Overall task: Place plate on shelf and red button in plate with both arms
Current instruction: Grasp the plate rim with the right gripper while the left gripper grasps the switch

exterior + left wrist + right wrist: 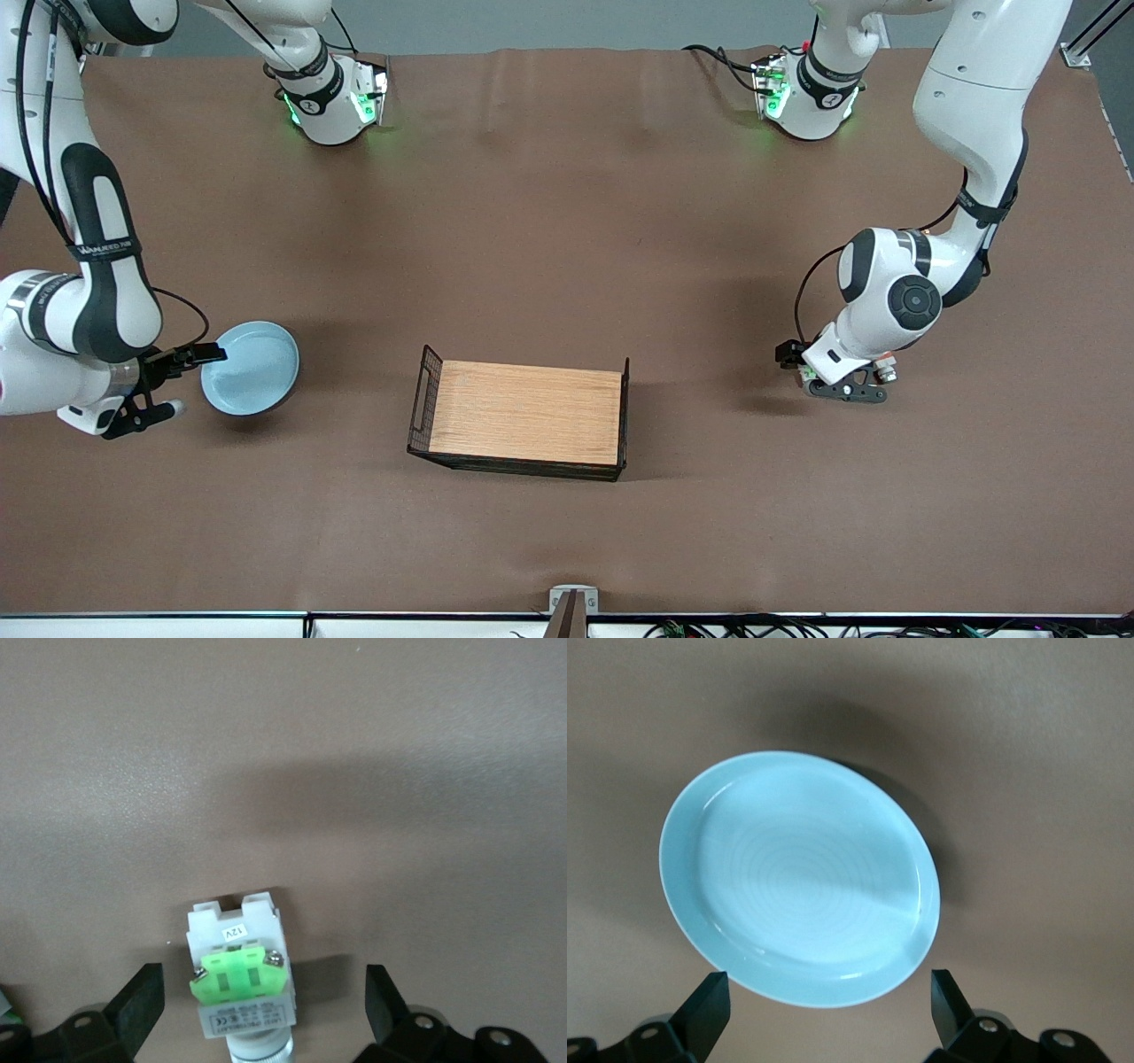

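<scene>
The right end effector [177,381] is low over the worktop [567,221] at the right arm's end, and its two black fingers [709,1005] are spread wide, so it is released and grips nothing. The plate [250,368] is just beside it, on the side toward the wooden tray [523,415]. In the right wrist view the pale blue plate [799,877] lies in front of the open fingers, and its near rim reaches into the gap between the fingertips. I cannot tell if a finger already touches the rim. The plate seems to rest flat on the brown worktop, with faint rings visible inside it.

The left end effector [833,377] is low over the worktop at the left arm's end, well apart from the tray. It is also released, with its fingers [137,1001] wide apart. The red button [241,979] lies on the worktop between these fingers, touching neither of them. Its green block faces up, and the white body carries a small label. Its cap end is at the edge of the left wrist view and I cannot see it well.

The tray, with a black wire frame, stands between the two end effectors, nearer to the front camera than both.
</scene>
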Robot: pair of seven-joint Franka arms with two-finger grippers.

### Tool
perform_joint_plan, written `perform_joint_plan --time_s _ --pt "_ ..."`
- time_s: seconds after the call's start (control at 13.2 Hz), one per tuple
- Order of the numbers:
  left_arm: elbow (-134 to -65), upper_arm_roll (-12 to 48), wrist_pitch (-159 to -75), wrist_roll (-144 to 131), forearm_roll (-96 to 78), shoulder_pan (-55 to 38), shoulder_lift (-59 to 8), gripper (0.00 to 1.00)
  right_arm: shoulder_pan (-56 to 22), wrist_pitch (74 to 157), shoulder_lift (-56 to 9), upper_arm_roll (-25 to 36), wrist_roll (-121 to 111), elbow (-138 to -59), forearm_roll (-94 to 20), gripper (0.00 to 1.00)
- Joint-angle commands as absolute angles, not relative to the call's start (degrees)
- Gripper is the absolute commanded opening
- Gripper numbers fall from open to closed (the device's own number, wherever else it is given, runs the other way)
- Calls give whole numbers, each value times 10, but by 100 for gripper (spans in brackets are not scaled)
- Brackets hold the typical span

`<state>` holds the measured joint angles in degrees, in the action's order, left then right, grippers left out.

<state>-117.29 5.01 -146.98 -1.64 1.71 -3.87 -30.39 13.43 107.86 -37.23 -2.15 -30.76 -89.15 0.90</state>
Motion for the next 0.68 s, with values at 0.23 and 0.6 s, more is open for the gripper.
perform_joint_plan --time_s 0.23,0.6 --pt "-1172 52 -1478 -19 34 -24 -307 76 158 1164 -409 -24 -465 -876 10 100" --pt "-1177 53 -1476 -35 33 -27 -302 12 168 1187 -422 -24 -467 -882 4 94"
